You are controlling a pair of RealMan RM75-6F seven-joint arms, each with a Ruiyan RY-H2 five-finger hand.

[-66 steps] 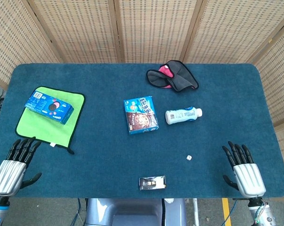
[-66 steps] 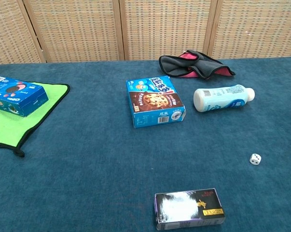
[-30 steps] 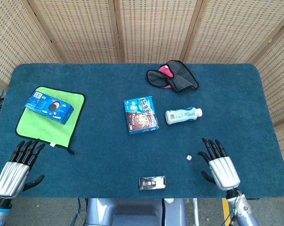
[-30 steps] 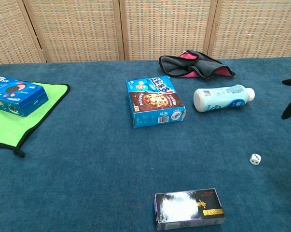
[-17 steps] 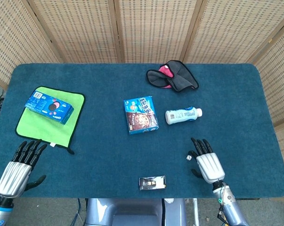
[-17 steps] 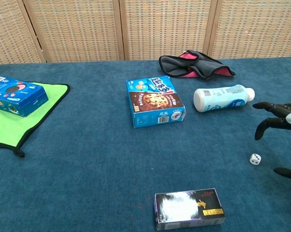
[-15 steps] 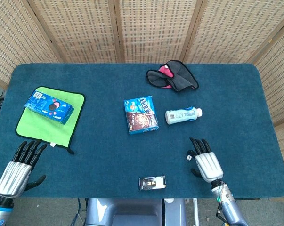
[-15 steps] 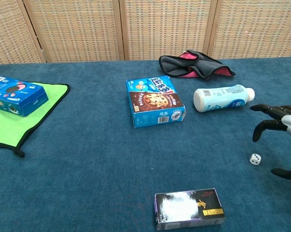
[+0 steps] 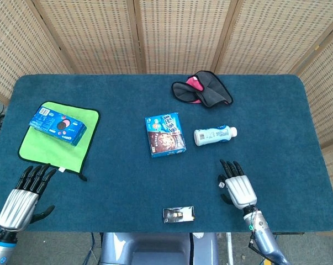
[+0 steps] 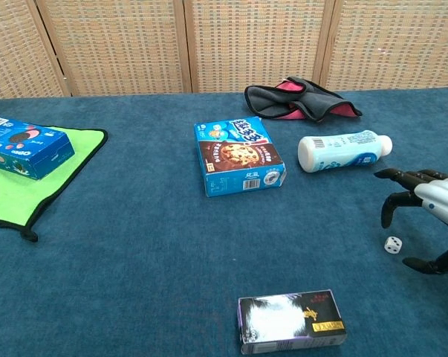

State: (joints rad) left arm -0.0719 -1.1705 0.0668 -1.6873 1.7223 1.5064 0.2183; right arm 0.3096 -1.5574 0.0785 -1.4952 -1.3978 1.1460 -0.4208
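Right hand (image 10: 432, 223), fingers apart and empty, arches over small white die (image 10: 392, 245) lower right on blue felt counter (image 10: 134, 260); centre thumb and fingertip either side, pinch gently. Left hand (image 9: 20, 199) splayed, empty.

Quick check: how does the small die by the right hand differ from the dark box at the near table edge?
The die is a tiny white cube with dark pips; the dark box is much larger, oblong and black with a pale print. The die sits right by the right hand, under its spread fingers, untouched; the box lies apart, nearer the edge. Both rest on the blue table.
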